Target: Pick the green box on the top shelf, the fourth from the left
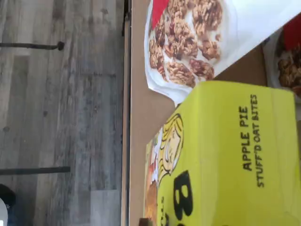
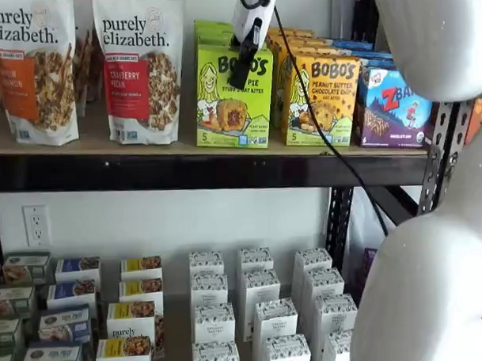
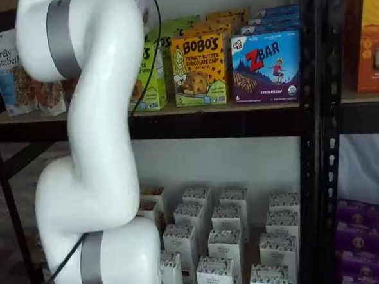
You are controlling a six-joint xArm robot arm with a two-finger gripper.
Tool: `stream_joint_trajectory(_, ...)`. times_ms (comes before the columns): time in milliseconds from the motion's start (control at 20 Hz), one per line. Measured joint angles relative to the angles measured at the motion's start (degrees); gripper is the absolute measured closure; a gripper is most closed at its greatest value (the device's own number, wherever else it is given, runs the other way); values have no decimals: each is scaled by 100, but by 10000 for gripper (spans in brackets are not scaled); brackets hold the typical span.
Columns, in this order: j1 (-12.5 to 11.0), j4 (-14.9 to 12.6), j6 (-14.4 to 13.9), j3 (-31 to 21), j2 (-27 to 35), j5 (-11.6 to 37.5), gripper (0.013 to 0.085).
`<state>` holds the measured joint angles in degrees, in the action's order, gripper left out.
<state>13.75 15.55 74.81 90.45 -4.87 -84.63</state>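
Claw at the green box, grip not yet confirmed

The gripper (image 2: 241, 73) hangs in front of the upper face of the green box (image 2: 233, 97); only a side-on black finger shows, so whether it is released or clenched cannot be told. The box stands upright at the front of the top shelf (image 2: 225, 169), directly behind the claw, with the granola pouch (image 2: 140, 69) on one side and the yellow-orange carton (image 2: 327, 98) on the other. A good grasp likely needs fingers square on the box, clear of both neighbours.
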Motion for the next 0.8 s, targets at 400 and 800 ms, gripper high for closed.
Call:
stream_joint_trajectory(400, 34, 8, -37, 28, 12, -13, 490)
stream_joint_trajectory(800, 56, -22, -64, 52, 10, -58, 490)
